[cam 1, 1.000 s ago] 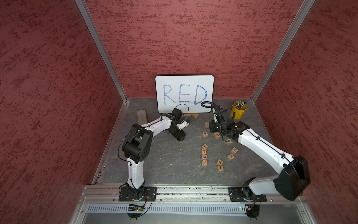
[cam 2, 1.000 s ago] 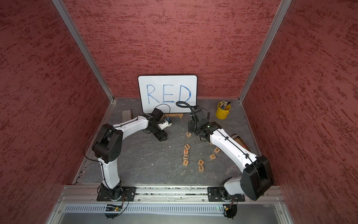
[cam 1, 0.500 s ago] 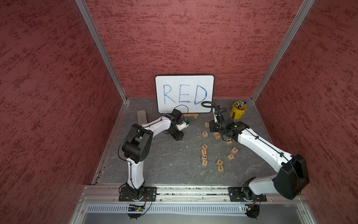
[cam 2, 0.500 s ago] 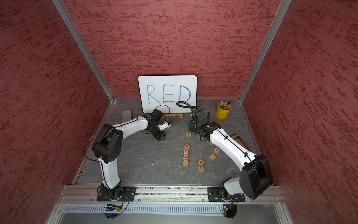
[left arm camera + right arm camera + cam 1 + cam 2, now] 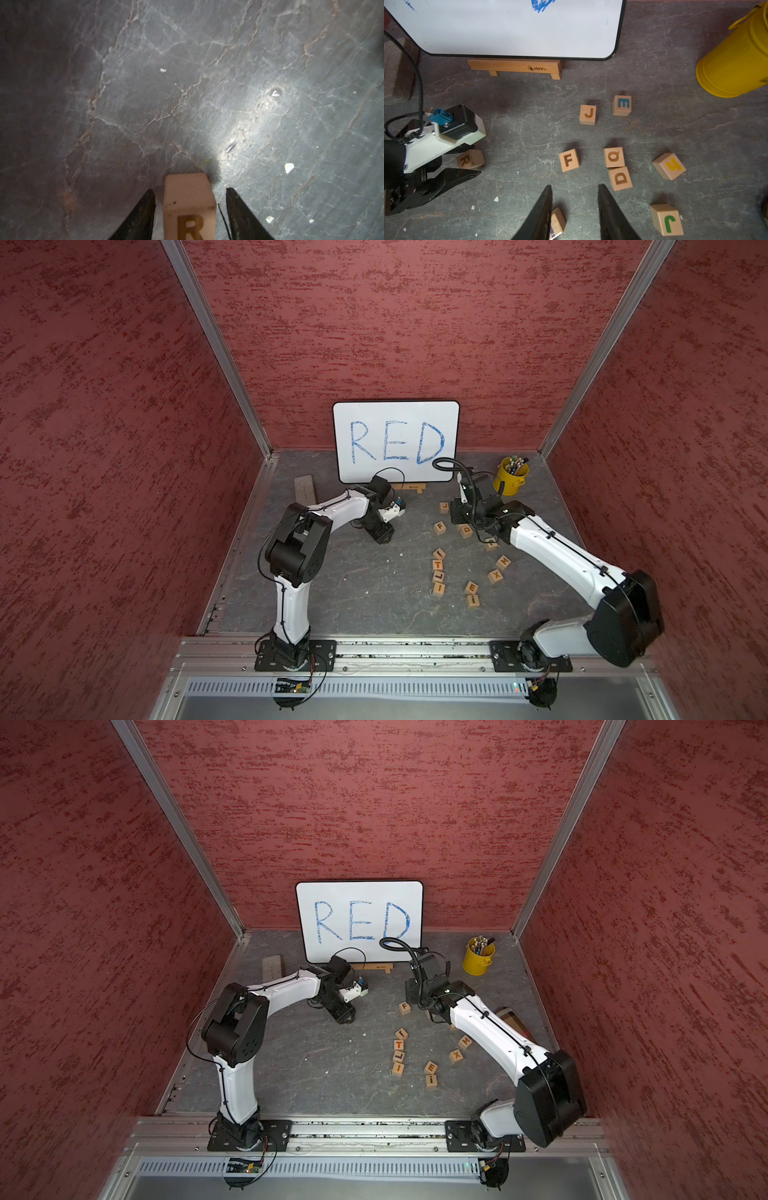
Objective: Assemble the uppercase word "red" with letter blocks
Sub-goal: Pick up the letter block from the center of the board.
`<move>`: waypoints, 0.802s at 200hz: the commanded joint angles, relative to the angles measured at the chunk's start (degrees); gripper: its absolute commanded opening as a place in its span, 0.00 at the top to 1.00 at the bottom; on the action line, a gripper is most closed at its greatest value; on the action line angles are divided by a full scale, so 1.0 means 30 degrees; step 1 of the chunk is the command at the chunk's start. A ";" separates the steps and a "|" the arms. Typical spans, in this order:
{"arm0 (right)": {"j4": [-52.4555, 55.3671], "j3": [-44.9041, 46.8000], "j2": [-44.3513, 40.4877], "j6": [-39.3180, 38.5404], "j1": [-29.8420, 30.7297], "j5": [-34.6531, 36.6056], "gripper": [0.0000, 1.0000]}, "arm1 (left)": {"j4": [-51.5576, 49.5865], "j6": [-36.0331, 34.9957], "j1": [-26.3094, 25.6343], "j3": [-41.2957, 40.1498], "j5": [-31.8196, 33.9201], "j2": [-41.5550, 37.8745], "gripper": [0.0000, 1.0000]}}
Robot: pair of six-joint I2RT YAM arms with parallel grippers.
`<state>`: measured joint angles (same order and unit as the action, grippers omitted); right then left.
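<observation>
While both top views hide the R block (image 5: 188, 207) under the left tool (image 5: 190, 189), the left wrist view shows it on the surface (image 5: 207, 83) between that tool's parted fingers, a slim gap each side. The right tool (image 5: 574, 185) is parted too, empty, near the D block (image 5: 619, 178). The E block (image 5: 471, 587) lies nearer the arm bases, seen only from above, as are the pencils (image 5: 515, 466) in the yellow bucket (image 5: 509, 485)

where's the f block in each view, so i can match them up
Top view: F block, between whiteboard and T block.
Top view: F block, same spot.
Left wrist: not in it.
Right wrist: F block, mid-frame.
Shared landmark: whiteboard, in all but left wrist.
</observation>
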<state>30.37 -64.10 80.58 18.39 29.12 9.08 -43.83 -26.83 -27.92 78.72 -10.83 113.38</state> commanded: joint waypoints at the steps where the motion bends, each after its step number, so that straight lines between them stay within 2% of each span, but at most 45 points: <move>1: -0.0455 0.0125 -0.0374 -0.0037 -0.0156 0.0139 0.61 | 0.0081 -0.0035 -0.0009 -0.0106 -0.0125 0.0204 0.46; 27: -0.0540 0.0212 -0.0394 -0.0047 -0.0187 0.0137 0.61 | 0.0271 0.0492 -0.0013 -0.0312 0.0112 0.0207 0.67; 42: -0.0573 0.0271 -0.0396 -0.0008 -0.0201 0.0058 0.61 | 0.0343 0.0723 -0.0009 -0.0470 0.0286 0.0175 0.69; 53: -0.0573 0.0271 -0.0403 -0.0037 -0.0187 0.0049 0.61 | 0.0428 0.0824 -0.0009 -0.0624 0.0469 0.0105 0.76; 93: -0.0628 0.0264 -0.0521 -0.0125 -0.0216 0.0093 0.61 | 0.0564 0.2041 0.0423 -0.1006 0.1236 -0.0514 0.77; 160: -0.1314 0.0184 0.0056 -0.0421 -0.0348 -0.0398 0.61 | 0.0001 0.5099 0.3029 -0.2429 0.2544 -0.3216 0.76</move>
<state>29.15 -63.96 80.55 17.63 28.60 8.88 -42.76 -15.77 -21.28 72.62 -5.78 107.61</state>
